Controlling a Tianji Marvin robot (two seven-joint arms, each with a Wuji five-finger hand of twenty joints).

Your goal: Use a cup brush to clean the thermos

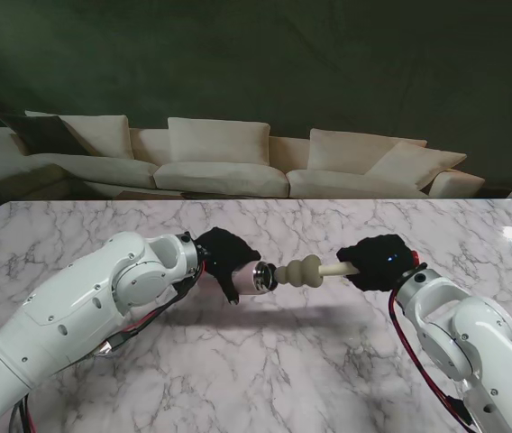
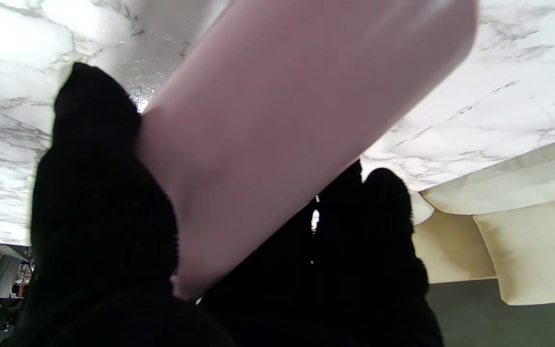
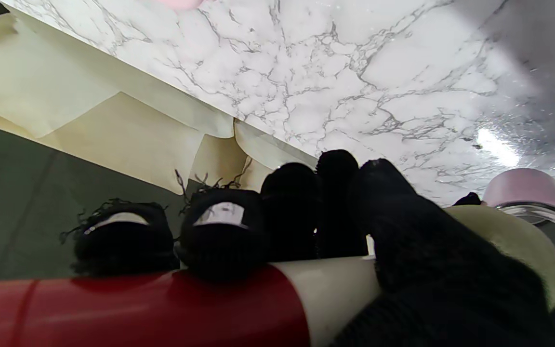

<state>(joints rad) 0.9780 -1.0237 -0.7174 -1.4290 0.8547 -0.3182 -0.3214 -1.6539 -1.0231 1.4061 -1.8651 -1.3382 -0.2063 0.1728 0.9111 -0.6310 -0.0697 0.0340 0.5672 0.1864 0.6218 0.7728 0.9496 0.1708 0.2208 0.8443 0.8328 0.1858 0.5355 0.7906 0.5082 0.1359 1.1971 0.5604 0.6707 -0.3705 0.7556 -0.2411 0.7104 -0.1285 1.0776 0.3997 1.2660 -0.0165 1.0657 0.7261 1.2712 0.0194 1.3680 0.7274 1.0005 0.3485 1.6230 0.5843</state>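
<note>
- Both hands are loaded in the stand's view. Our left hand [image 1: 224,259], in its black glove, is wrapped round the thermos [image 1: 258,277], and our right hand [image 1: 380,262] is closed on the handle of the cup brush [image 1: 315,271].
- From that same view, the thermos lies on its side in the air over the marble table [image 1: 265,379], its steel mouth turned to our right. The brush lies along nearly the same line, sponge head toward our left, just at the mouth. We judge the coming move to be a straight push of the brush leftward along that shared axis. Whether the tip is already past the rim, we cannot tell.
- Both forearms reach in from the near corners, the two hands facing each other at about the same height.
- Left wrist view: gloved fingers [image 2: 104,202] clamp the pink thermos body [image 2: 282,125] from both sides, the body running diagonally away from the palm. The mouth is out of sight here.
- Right wrist view: fingers [image 3: 219,231] curl over the red-and-cream brush handle [image 3: 210,308]. Beyond the thumb, the cream sponge sits right beside the thermos's open steel rim [image 3: 547,212], so the right hand is the one to drive the stroke.
</note>
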